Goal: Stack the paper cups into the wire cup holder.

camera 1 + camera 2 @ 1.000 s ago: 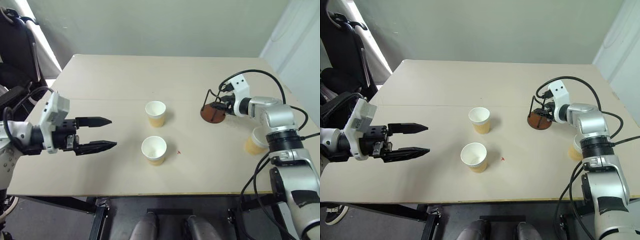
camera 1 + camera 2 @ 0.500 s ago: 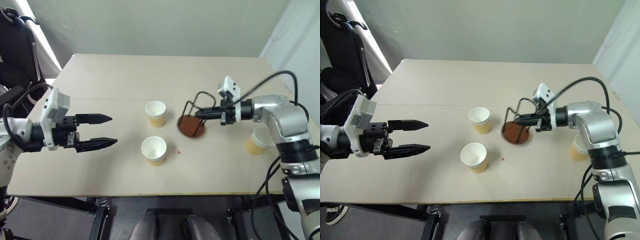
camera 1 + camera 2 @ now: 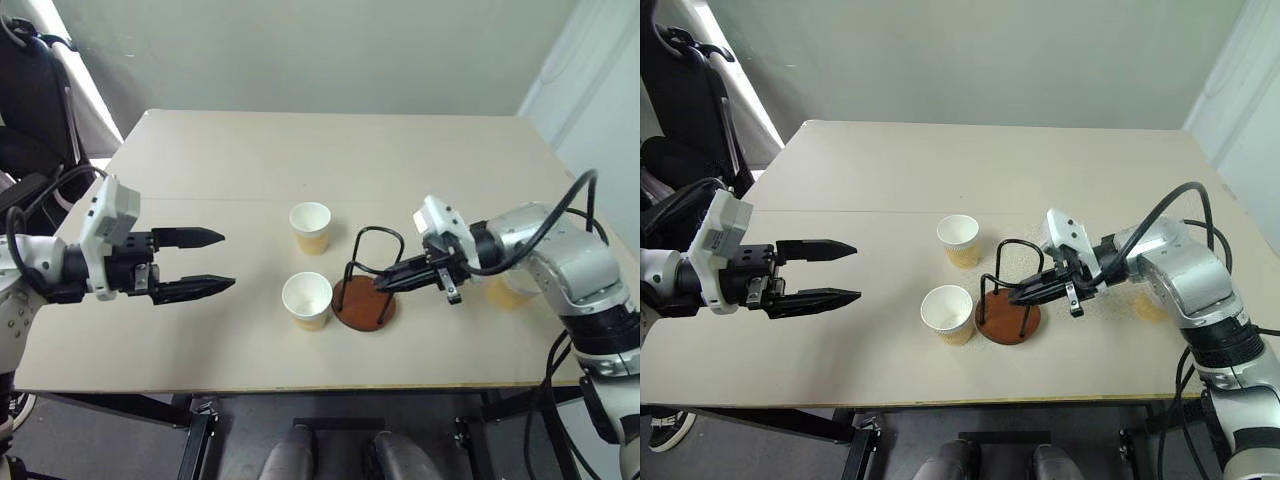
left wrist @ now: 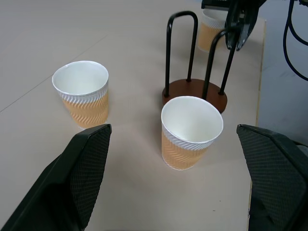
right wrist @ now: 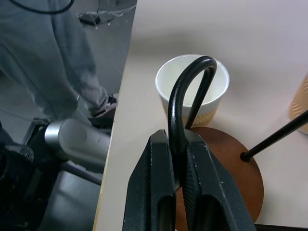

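Two tan ribbed paper cups stand upright mid-table, one farther back [image 3: 311, 227] and one nearer the front edge [image 3: 307, 300]. A third cup [image 3: 508, 291] is partly hidden behind my right forearm. The wire cup holder [image 3: 364, 303], a reddish-brown disc with black wire loops, sits just right of the near cup. My right gripper [image 3: 383, 284] is shut on one wire loop [image 5: 179, 103], and its fingers [image 5: 149, 192] pinch the wire from both sides. My left gripper [image 3: 216, 263] hovers open at the left of the table, pointing at the cups with nothing between its fingers.
A black chair [image 3: 30, 90] stands off the table's back-left corner. A person's grey trouser legs [image 5: 53, 57] stand beside the table's edge in the right wrist view. Black cables [image 3: 560, 215] loop over my right arm. The table's front edge [image 3: 300, 388] runs close below the near cup.
My right gripper has carried the wire cup holder from the far right of the table to the middle front, beside the near cup. The left gripper has stayed still.
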{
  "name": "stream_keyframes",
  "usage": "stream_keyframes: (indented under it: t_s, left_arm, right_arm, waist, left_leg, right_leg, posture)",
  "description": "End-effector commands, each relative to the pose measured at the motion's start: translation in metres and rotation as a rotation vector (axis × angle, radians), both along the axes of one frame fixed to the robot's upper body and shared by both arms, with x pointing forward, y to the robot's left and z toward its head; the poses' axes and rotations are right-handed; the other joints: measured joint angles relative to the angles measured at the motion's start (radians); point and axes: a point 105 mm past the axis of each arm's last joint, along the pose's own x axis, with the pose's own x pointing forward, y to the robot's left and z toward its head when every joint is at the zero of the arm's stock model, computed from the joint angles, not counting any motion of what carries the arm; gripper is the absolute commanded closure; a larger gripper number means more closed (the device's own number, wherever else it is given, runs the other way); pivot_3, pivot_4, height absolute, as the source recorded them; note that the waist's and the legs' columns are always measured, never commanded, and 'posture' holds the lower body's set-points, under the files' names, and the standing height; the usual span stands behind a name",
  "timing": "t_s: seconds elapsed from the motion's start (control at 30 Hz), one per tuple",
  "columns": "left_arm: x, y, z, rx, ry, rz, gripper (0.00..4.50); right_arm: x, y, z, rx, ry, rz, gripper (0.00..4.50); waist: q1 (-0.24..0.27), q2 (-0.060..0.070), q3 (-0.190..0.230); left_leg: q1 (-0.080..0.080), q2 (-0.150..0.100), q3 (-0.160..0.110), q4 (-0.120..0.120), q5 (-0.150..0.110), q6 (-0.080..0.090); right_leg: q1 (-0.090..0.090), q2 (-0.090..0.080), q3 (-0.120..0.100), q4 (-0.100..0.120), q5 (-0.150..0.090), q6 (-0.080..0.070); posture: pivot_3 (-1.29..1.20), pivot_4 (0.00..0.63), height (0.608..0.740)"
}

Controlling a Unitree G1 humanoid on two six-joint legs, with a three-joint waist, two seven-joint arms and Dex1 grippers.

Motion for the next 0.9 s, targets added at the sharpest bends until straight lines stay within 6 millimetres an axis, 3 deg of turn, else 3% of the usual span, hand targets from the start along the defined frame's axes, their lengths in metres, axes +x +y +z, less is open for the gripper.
stream_keyframes:
  t_s: [0.03,0.63,0.67,0.77,0.9]
  left_arm:
    - [-0.004,-0.002,0.010,0.021,-0.036,-0.017,0.00]
    - [-0.002,-0.001,0.011,0.027,-0.037,-0.015,0.00]
    - [-0.002,-0.001,0.011,0.027,-0.037,-0.015,0.00]
    - [-0.003,-0.002,0.011,0.026,-0.037,-0.015,0.00]
    - [-0.004,-0.002,0.011,0.027,-0.038,-0.017,0.00]
  right_arm:
    - [-0.005,0.006,0.003,0.000,-0.062,0.053,4.47]
    - [0.000,0.008,-0.011,-0.081,-0.191,0.136,4.47]
    - [0.000,0.008,-0.012,-0.088,-0.183,0.138,3.93]
    - [-0.003,0.007,-0.015,-0.108,-0.170,0.157,3.12]
    - [0.000,0.003,-0.011,-0.118,-0.190,0.154,1.66]
  waist:
    - [0.000,0.000,0.000]
    - [0.000,0.000,0.000]
    - [0.000,0.000,0.000]
    - [0.000,0.000,0.000]
    - [0.000,0.000,0.000]
  left_leg:
    - [0.000,0.000,0.000,0.000,0.000,0.000]
    - [0.000,0.000,0.000,0.000,0.000,0.000]
    - [0.000,0.000,0.000,0.000,0.000,0.000]
    - [0.000,0.000,0.000,0.000,0.000,0.000]
    - [0.000,0.000,0.000,0.000,0.000,0.000]
  right_leg:
    - [0.000,0.000,0.000,0.000,0.000,0.000]
    - [0.000,0.000,0.000,0.000,0.000,0.000]
    - [0.000,0.000,0.000,0.000,0.000,0.000]
    - [0.000,0.000,0.000,0.000,0.000,0.000]
    - [0.000,0.000,0.000,0.000,0.000,0.000]
  posture:
    - [0.00,0.150,0.740]
    - [0.00,0.150,0.740]
    - [0.00,0.150,0.740]
    - [0.00,0.150,0.740]
    - [0.00,0.150,0.740]
